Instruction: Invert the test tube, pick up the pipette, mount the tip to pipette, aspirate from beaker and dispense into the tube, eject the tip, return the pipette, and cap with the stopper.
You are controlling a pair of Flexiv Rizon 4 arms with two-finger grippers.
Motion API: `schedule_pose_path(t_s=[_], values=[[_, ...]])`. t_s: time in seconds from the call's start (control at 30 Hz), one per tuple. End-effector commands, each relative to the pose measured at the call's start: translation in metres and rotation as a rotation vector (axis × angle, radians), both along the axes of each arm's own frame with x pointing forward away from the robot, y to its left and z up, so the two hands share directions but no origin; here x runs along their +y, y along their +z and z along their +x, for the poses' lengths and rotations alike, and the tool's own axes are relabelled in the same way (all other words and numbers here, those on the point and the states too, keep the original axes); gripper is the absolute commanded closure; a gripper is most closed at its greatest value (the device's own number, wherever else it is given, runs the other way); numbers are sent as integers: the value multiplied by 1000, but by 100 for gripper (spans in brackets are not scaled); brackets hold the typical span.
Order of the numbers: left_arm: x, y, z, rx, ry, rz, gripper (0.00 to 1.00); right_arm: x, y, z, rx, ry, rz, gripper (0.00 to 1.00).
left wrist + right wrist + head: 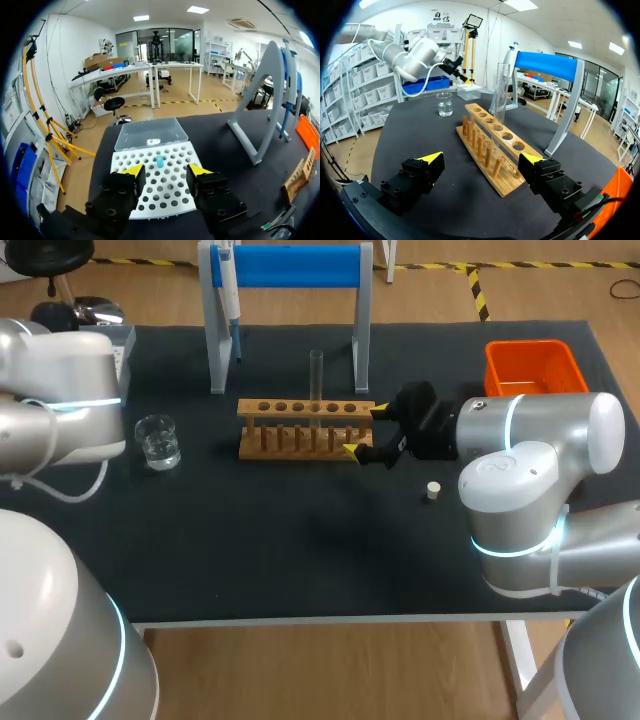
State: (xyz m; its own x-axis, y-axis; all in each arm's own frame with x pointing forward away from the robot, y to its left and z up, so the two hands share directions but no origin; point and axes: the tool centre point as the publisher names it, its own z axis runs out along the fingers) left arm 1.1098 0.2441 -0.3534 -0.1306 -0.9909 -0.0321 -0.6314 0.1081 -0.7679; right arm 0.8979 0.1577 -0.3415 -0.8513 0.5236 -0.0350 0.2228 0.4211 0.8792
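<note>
A clear test tube (pixel 316 375) stands upright in the wooden rack (pixel 305 428). My right gripper (pixel 364 430) is open at the rack's right end, one yellow tip on each side. In the right wrist view the rack (pixel 492 145) lies between the spread fingers of the right gripper (pixel 482 159) without touching them, and the tube (pixel 501 95) rises ahead. The pipette (pixel 228 300) hangs on the blue stand (pixel 285 268). My left gripper (pixel 166 171) is open over the white tip box (pixel 155 195), with one blue tip (pixel 159 161) just ahead. Beaker (pixel 158 440) sits left of the rack, stopper (pixel 433 491) to its right.
An orange bin (pixel 533 365) stands at the back right, behind my right arm. The tip box's clear lid (pixel 150 134) lies open beyond the holes. The stand's grey legs (pixel 214 340) rise just behind the rack.
</note>
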Motion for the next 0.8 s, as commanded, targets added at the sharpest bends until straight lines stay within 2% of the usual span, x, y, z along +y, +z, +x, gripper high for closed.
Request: schedule_pose_path(t_s=[0.03,0.8], values=[[1,-3,9,12,-1,0,50,-1,-1,0,-1,2,3,0],[5,-11,28,17,1,-3,51,-1,-1,0,-1,2,3,0]])
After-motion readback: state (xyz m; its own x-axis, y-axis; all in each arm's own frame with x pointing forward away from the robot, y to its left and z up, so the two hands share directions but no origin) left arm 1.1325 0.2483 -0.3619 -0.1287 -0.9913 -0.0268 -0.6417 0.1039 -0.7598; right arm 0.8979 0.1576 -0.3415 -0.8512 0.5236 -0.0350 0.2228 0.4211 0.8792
